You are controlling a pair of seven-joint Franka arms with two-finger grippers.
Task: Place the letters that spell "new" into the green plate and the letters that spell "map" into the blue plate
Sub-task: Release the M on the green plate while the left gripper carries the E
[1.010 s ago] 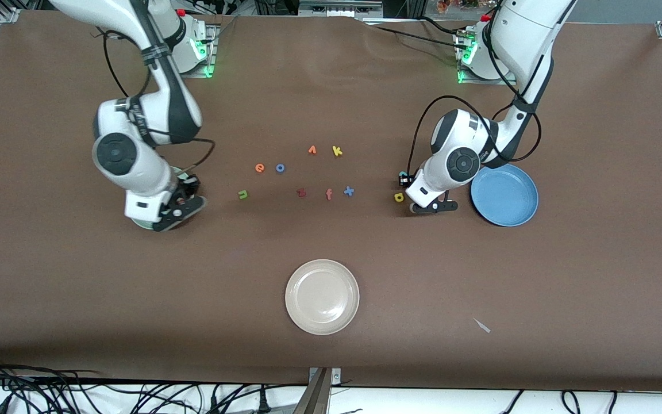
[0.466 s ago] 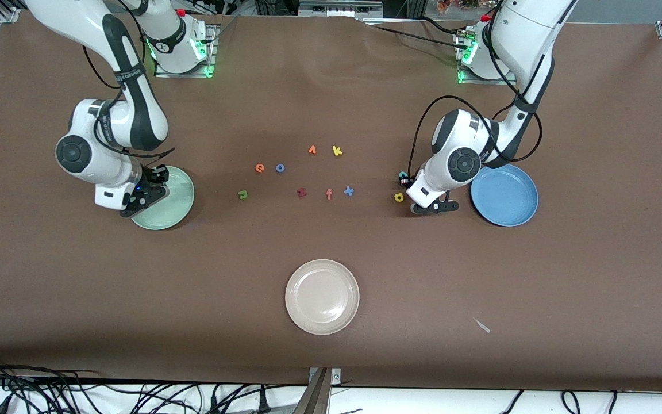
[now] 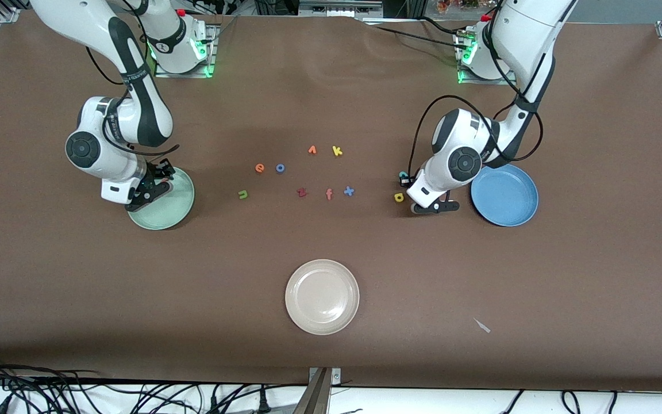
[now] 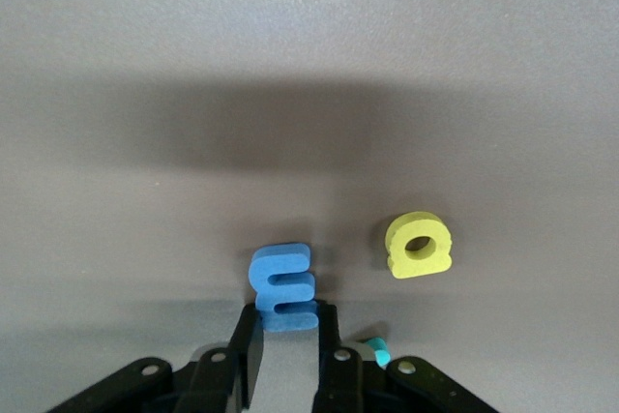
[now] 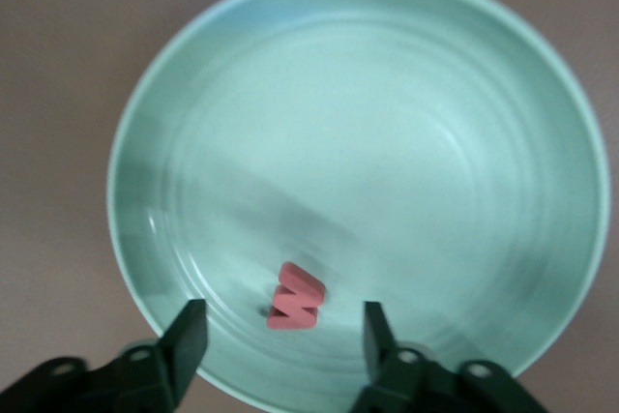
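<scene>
The left gripper was down at the bench beside the blue plate, its jaws clamped on the blue m; the yellow a lay just beside it. The right gripper hung over the green plate, jaws apart, with the red w lying in the plate between and below them.
</scene>
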